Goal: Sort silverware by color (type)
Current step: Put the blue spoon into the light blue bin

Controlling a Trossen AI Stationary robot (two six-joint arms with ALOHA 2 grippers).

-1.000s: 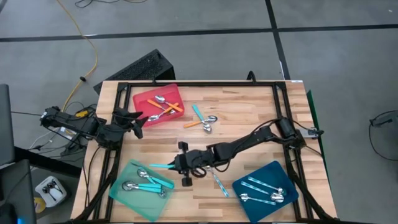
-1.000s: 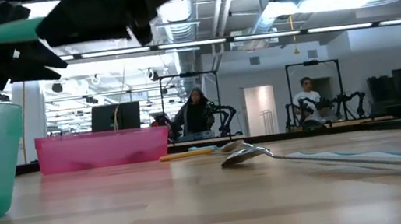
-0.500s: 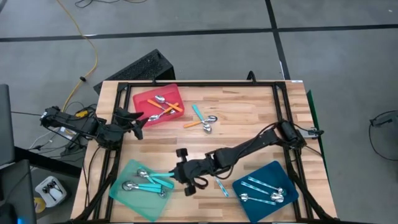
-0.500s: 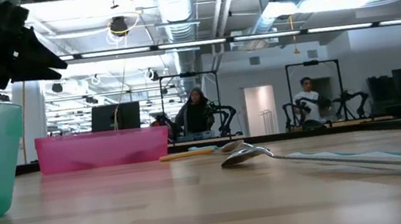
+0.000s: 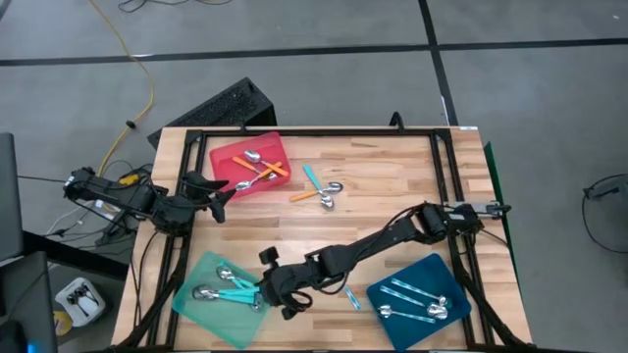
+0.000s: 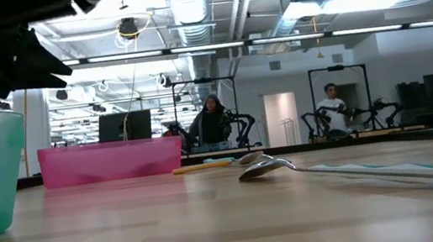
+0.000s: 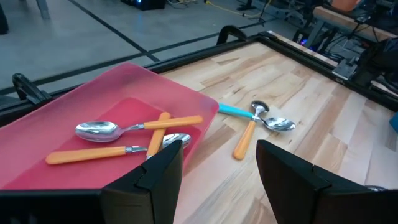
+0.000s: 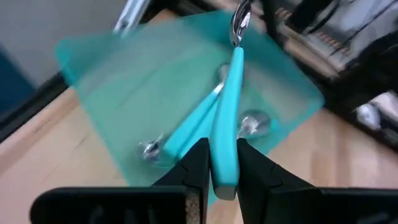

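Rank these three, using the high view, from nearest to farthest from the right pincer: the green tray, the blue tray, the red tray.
1. Green tray: directly under the right pincer, near-left corner.
2. Blue tray: near-right corner.
3. Red tray: far-left corner, by the left arm.

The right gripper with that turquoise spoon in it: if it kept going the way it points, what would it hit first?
Most likely the mint-green tray. The right gripper, shut on a turquoise spoon, points at it; spoons already inside lie close, depth unclear.

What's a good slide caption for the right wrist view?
Right gripper holds a turquoise-handled spoon over the mint-green tray.
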